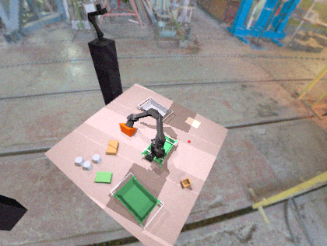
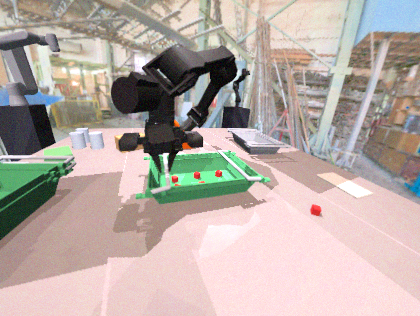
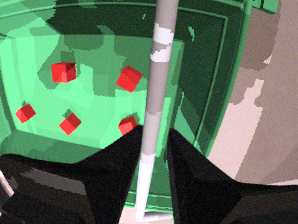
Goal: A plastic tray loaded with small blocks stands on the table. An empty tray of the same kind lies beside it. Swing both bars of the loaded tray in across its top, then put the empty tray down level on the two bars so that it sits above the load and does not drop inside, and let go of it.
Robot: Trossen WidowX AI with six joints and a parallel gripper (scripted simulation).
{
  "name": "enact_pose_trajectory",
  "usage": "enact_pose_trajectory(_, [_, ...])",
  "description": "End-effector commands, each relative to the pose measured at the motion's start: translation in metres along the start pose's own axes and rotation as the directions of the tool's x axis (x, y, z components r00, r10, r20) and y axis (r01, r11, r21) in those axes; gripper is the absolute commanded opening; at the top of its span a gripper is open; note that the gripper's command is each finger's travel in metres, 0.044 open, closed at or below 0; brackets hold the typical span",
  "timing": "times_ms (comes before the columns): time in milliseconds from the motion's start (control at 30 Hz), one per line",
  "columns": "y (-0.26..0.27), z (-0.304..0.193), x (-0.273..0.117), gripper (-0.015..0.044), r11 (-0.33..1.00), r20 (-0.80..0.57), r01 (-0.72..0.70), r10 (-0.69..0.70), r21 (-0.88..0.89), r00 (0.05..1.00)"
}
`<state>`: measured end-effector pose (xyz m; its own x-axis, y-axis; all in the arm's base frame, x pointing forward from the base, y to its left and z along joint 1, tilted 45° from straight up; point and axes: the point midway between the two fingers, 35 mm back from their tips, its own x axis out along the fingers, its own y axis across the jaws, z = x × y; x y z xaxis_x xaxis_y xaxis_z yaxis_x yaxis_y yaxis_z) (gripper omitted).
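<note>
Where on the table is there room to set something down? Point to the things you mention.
Between the loose red cube (image 1: 189,141) (image 2: 315,210) and the small orange box (image 1: 187,186). It's crowded around the cups (image 1: 88,166) (image 2: 96,140) and green block (image 1: 103,177) (image 2: 58,152), and where the gripper (image 2: 165,171) (image 3: 156,132) reaches into the loaded tray (image 1: 167,148) (image 2: 205,193) (image 3: 200,90).

The left edge of the exterior view cuts off the larger green tray.
</note>
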<state>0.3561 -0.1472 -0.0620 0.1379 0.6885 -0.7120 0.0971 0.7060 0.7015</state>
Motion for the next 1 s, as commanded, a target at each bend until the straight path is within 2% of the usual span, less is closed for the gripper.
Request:
enact_pose_trajectory(0, [0.0,0.0,-0.006,0.0089,1.0,0.008,0.007,-0.007,0.005,1.0])
enact_pose_trajectory(267, [-0.004,0.0,-0.043,0.0089,1.0,0.008,0.008,-0.008,0.005,1.0])
enact_pose_trajectory(967, [-0.003,0.0,-0.035,0.0089,1.0,0.011,0.003,-0.003,0.01,1.0])
